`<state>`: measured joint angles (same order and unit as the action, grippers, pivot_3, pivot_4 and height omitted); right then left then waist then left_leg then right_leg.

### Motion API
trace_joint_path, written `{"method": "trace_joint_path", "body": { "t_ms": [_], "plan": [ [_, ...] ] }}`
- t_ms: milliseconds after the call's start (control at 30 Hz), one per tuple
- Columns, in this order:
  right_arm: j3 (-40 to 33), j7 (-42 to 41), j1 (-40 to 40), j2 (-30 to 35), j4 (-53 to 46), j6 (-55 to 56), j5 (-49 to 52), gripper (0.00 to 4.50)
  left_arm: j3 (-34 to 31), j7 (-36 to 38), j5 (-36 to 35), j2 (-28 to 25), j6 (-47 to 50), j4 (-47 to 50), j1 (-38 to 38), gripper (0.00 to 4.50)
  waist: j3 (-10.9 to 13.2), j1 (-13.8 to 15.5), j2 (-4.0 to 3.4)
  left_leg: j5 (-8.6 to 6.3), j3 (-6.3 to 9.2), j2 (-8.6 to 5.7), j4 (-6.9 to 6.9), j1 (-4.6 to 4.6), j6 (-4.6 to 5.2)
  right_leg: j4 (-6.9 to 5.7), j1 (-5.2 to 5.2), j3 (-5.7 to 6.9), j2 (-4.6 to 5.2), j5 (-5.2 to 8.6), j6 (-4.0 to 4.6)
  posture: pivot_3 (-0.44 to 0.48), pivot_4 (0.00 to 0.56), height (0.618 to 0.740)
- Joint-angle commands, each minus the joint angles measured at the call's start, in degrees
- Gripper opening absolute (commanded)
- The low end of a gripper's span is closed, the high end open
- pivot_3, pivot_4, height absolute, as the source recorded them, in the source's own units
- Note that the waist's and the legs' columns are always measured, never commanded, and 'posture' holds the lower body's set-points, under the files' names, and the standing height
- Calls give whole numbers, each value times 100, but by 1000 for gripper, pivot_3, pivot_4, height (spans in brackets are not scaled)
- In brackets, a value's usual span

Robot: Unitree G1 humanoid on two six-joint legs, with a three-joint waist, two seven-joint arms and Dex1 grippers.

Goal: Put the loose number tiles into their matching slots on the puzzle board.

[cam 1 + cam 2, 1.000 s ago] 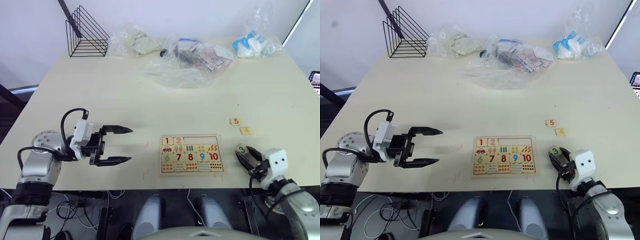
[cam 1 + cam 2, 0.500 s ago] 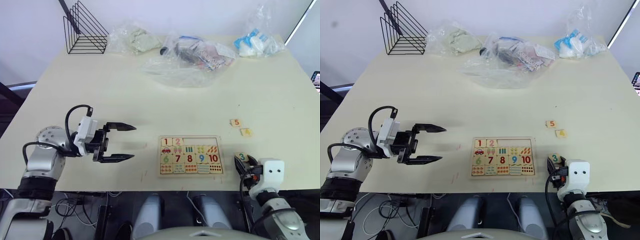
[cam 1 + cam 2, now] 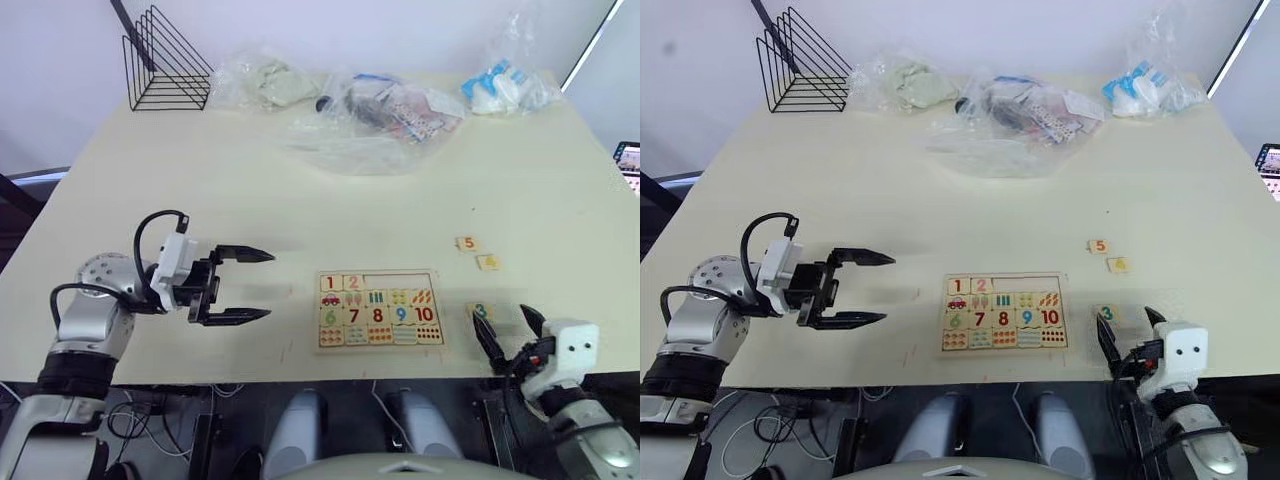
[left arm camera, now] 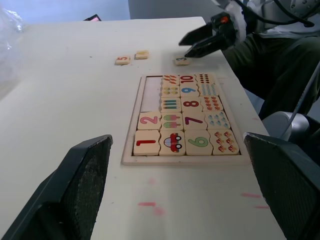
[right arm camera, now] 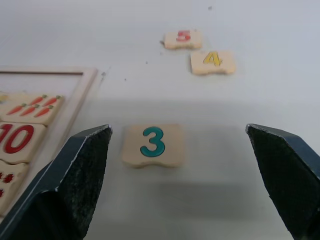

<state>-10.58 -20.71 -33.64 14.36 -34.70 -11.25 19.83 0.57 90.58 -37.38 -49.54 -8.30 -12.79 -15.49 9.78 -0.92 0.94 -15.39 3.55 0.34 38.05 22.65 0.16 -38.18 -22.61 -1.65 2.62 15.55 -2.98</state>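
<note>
Right wrist view shows the right gripper (image 5: 172,165) with fingers spread wide, the 3 tile (image 5: 153,145) flat on the counter (image 3: 250,190) between them, untouched, near the front edge. Tiles 5 (image 3: 468,243) and 4 (image 3: 489,262) lie beyond. Left gripper (image 3: 245,285) hangs open beside the puzzle board (image 3: 380,308).

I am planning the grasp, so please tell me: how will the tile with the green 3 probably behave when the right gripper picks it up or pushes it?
The 3 tile looks like thin, stiff wood, so it probably will not bend. It lies flat on the table, so open fingers may slide it rather than lift it. It seems light and cannot roll; the right gripper must pinch its low edges.
</note>
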Motion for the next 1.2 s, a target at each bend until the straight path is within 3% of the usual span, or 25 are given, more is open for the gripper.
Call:
{"method": "trace_joint_path", "body": {
  "t_ms": [33,267,500,733,1200],
  "plan": [
    [-456,-1151,-75,549,-81,352,767,4464,-174,192,-114,-9,-57,188,58,4500,3,-3,-4,0,0,1,9,-3,0,-14,0,-2,-2,0,1,0,150,740],
    [-1049,-3204,984,2215,1451,416,1380,4464,-202,192,-93,32,-51,231,80,4500,5,-2,-8,0,-24,-2,35,-24,1,-42,11,-30,-3,0,-1,0,150,740],
    [-537,-4974,2430,3227,3254,1092,895,4464,-310,192,-107,1,-19,354,188,4500,7,4,-11,0,-18,-1,31,-26,2,-60,5,-35,-16,1,2,0,150,740],
    [213,-6166,3511,3579,4542,1847,308,4464,-398,192,-46,54,22,474,266,4500,10,6,-16,0,-25,-1,37,-27,1,-64,6,-43,-15,0,0,0,150,740],
    [1260,-6952,5111,3607,5621,2183,-513,4464,-320,192,-36,6,-140,322,211,4500,14,7,-22,1,-23,-1,36,-26,1,-65,3,-42,-15,0,1,0,150,740]
  ]
}}
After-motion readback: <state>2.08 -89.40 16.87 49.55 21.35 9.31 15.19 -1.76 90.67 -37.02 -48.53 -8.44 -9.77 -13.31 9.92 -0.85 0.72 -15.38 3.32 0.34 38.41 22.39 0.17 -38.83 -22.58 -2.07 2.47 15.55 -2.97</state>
